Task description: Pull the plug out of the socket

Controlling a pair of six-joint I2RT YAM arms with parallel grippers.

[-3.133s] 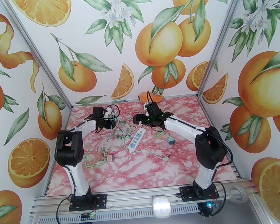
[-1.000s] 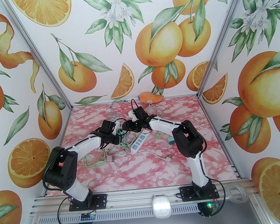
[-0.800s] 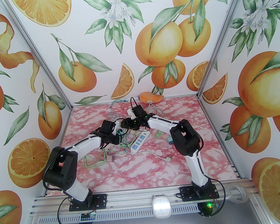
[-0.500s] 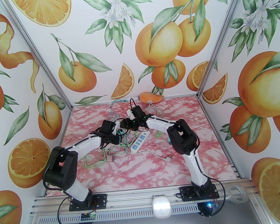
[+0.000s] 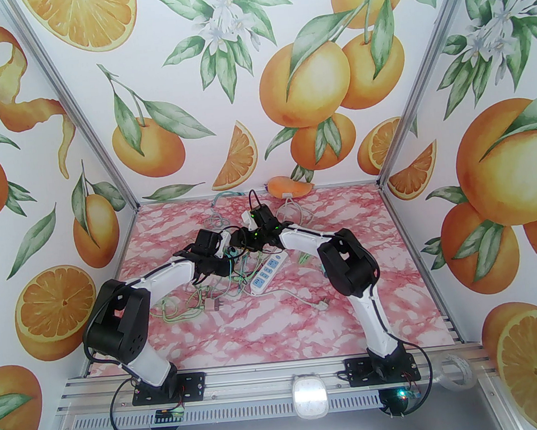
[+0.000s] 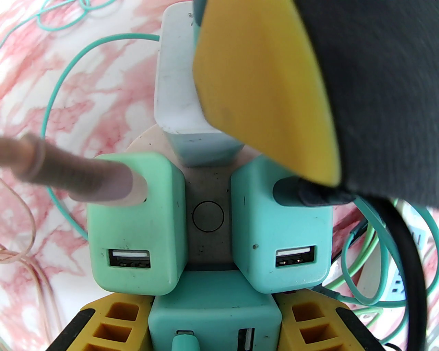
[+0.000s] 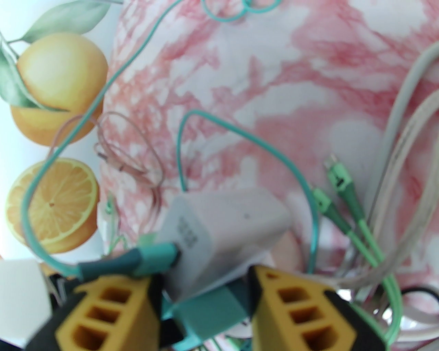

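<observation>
**White plug needing a straight pull**

The socket (image 6: 207, 185), a round beige hub, is sitting between the two grippers, toward the back middle of the table (image 5: 270, 331), and is carrying four plugs. The left gripper (image 6: 211, 305) is clamping the teal plug (image 6: 212, 291) on the hub's near side, and so is bracing the whole hub. The right gripper (image 7: 200, 279) is straddling the white plug (image 7: 226, 222) on the far side, its fingers (image 7: 284, 308) lying along the plug's flanks. Whether they are pinching yet I cannot tell. To do this well, they should be biting the plug's body, not the cable (image 7: 151, 260) entering its end. The pull should be running along the prongs' line, straight away from the hub's centre. Sideways rocking is risking a slip, or dragging the hub from the left hold.
</observation>
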